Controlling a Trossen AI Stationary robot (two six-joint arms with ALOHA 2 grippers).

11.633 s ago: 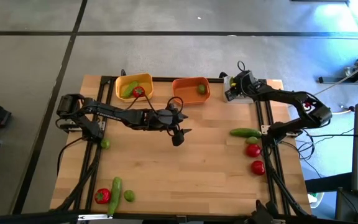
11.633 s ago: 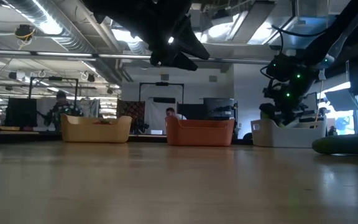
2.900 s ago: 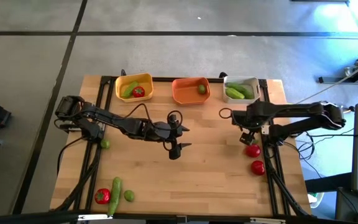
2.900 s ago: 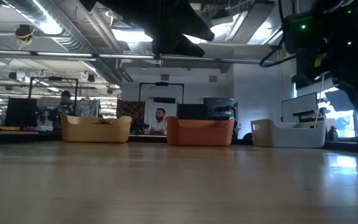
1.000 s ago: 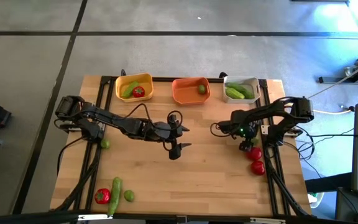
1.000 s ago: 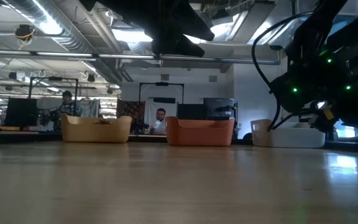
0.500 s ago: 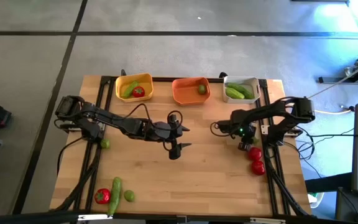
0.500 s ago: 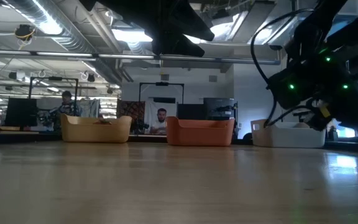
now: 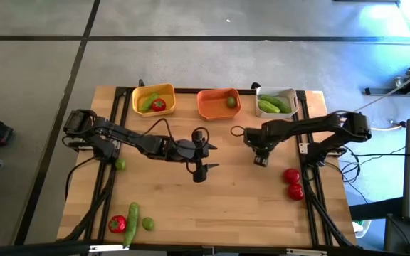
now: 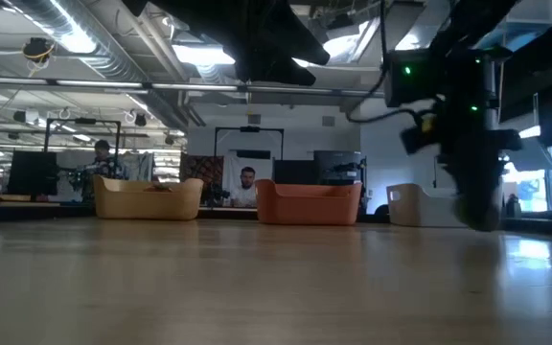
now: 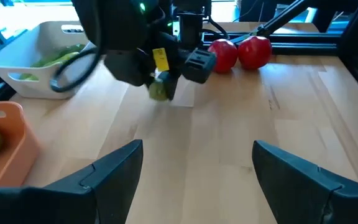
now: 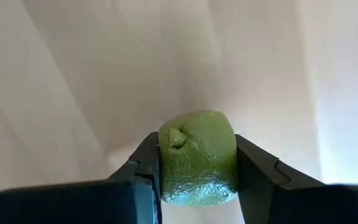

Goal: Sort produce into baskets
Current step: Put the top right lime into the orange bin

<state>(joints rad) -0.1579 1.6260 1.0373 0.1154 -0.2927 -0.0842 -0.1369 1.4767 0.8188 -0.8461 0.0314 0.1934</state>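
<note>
Right wrist view settles it: the right gripper [image 12: 197, 171] has its jaws clamped on a lime [image 12: 197, 157], carried clear of the table [image 9: 240, 192]. From above, that gripper hangs right of the table's middle, with the orange basket [image 9: 218, 103] toward the far edge, slightly left. The left gripper [image 9: 203, 168] waits mid-table, jaws apart.

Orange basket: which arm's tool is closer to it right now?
Left. The right tool, shut on a lime, sits farther from the orange basket toward the two tomatoes. The left tool hangs open closer in, over the table's middle.
</note>
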